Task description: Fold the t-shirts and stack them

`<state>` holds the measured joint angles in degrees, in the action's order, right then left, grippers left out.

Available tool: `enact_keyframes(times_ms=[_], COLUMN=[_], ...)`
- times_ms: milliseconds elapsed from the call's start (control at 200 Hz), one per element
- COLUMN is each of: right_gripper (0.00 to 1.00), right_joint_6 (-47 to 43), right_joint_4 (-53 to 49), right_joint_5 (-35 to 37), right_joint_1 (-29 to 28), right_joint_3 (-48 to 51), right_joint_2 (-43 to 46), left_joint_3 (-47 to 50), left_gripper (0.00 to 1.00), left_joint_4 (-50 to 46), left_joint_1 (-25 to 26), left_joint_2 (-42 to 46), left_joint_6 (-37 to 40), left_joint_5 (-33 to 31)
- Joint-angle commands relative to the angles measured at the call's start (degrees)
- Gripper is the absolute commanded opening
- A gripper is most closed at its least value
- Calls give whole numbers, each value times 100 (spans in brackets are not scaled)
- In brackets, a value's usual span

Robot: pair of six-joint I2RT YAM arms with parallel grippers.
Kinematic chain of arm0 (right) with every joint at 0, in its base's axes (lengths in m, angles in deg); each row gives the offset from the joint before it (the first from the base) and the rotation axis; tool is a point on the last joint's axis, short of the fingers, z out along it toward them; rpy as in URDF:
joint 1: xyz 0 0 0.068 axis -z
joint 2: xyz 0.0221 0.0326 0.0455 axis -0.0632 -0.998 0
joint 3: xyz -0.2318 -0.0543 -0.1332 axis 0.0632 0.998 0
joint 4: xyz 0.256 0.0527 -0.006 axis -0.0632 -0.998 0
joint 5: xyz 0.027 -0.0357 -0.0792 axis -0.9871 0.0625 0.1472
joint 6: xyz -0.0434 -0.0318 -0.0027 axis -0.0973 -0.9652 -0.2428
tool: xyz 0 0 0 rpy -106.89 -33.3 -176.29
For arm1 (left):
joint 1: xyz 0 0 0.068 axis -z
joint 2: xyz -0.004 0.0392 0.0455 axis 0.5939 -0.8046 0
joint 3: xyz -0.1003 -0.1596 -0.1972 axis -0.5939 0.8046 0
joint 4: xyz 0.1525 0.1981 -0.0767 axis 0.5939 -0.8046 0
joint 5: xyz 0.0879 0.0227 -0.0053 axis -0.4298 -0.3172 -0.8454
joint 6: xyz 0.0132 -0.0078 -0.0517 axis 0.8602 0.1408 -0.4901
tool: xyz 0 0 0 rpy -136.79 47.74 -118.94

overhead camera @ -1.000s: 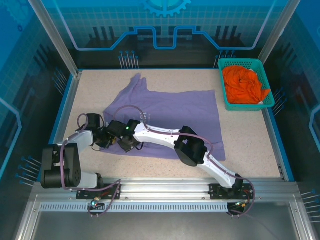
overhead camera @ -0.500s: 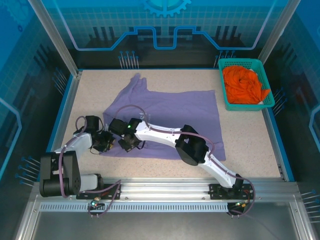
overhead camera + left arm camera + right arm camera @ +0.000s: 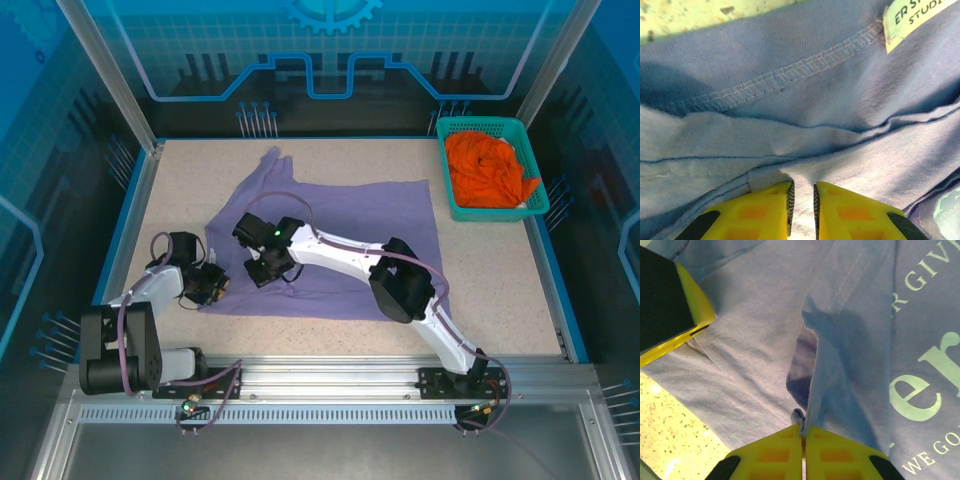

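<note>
Here's the lavender-purple soft fabric t-shirt, showing pale mint-white lettering and a cream label with dark print. Inside the teal plastic mesh basket, a bright orange crumpled t-shirt. Speckled beige tabletop beside that basket. Yellow ribbed pads on the right gripper.

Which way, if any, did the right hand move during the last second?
Yes. The right hand moved away from the metal rail at the near edge, farther over the lavender t-shirt that it pinches.
</note>
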<state>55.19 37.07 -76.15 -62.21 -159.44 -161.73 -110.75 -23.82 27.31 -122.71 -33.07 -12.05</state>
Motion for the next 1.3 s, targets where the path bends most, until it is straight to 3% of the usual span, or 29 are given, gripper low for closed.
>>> enact_keyframes(times_ms=[0,480,750,820,940,1076,1196,1296], right_gripper=[7,7,18,30,30,30,29,30], right_joint_6=[-83,78,572,807,1264,1306,1272,1388], right_joint_4=[190,837,888,812,845,1560,1764,1901], right_joint_5=[-330,-1084,-1148,-1010,-966,-843,-663,-384], right_joint_1=[199,1249,1620,1698,1907,1839,1788,1850], right_joint_3=[221,1046,1415,1584,1986,2654,3102,3739], right_joint_2=[334,644,710,813,1088,1865,2480,3031], left_joint_3=[9,26,35,34,-13,-220,-587,-1025], left_gripper=[22,21,22,22,25,27,30,32], left_joint_4=[-520,-628,-811,-846,-907,-1035,-1075,-1177], left_joint_1=[-98,-131,-132,-129,-126,-108,246,995], left_joint_2=[149,246,485,581,745,1096,1433,1412], left_joint_6=[166,258,263,267,288,418,596,662], left_joint_5=[-287,-337,-469,-504,-561,-505,-316,-480])
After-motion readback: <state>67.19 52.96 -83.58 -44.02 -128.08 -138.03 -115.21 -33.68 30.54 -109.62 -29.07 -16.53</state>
